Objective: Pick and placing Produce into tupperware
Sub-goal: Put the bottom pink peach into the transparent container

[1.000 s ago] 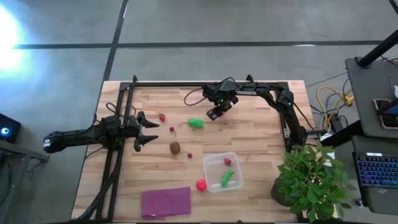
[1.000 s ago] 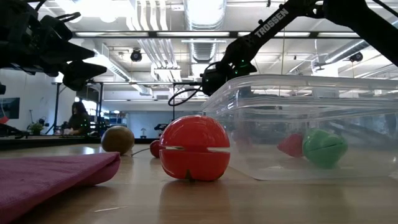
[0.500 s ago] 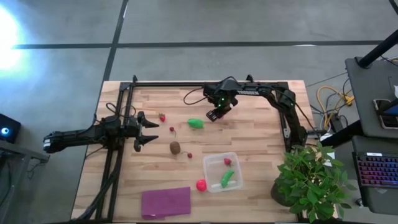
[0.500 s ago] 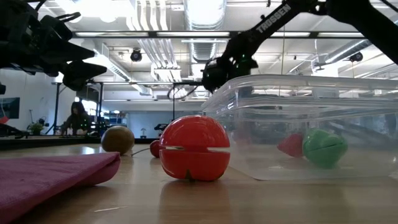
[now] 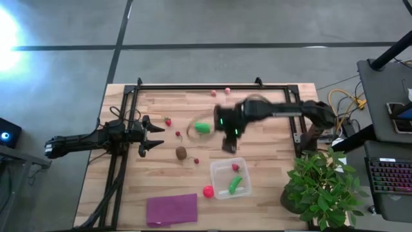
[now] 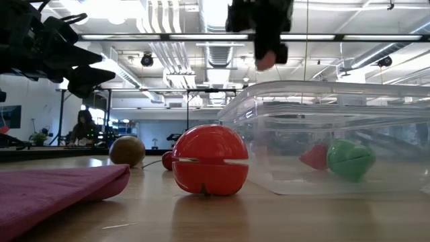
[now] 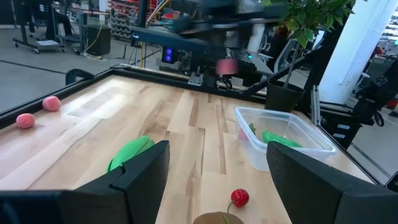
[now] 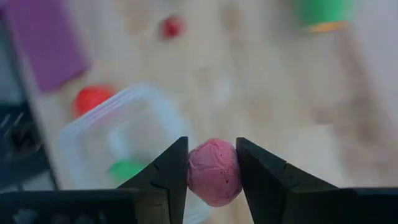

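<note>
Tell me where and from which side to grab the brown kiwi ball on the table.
Grip the kiwi ball across its widest middle, coming straight down from above. It is round, so any pair of opposite sides would do, and it sits on the table with a red cherry close beside it. The open left gripper waits nearest; the right gripper is shut on a pink berry.

Under my right pincer point(image 8: 212, 171) the clear square plastic tupperware point(image 5: 228, 177) is open on top; only a green oblong piece point(image 5: 234, 185) and a small red berry point(image 5: 235, 167) occupy it.
</note>
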Motion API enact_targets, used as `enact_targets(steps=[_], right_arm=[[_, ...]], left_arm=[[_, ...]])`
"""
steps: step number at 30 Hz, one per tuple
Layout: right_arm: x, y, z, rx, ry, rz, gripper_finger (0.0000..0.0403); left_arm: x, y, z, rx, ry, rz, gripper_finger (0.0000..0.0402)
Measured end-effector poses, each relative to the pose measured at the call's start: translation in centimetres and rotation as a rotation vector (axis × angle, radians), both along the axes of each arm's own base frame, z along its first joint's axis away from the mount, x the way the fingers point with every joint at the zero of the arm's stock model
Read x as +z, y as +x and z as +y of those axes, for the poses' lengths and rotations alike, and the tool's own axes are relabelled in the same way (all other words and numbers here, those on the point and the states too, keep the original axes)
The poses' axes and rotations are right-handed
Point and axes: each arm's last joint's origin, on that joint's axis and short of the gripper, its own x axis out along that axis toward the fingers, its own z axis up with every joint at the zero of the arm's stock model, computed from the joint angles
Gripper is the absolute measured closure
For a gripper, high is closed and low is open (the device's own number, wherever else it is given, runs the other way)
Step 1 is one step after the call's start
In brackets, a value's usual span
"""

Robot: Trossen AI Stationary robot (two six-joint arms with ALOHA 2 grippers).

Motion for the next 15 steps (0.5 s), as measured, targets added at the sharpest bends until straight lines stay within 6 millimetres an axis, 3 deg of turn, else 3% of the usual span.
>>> enact_targets(steps=[3,7,11,15], right_arm=[[-0.4,0.0,4.2,0.083,0.011,0.02,0.0281],[-3.3,1.2,7.8,0.124,0.021,0.072,0.028],[-6.3,3.3,9.4,0.091,0.04,0.065,0.028],[-9.2,4.2,9.9,0.054,0.036,0.146,0.0279]], left_arm=[[0.0,0.0,0.0,0.0,0.0,0.0,0.0146],[0.0,0.0,0.0,0.0,0.0,0.0,0.0146],[0.0,0.0,0.0,0.0,0.0,0.0,0.0146],[0.0,0.0,0.0,0.0,0.0,0.002,0.0146]])
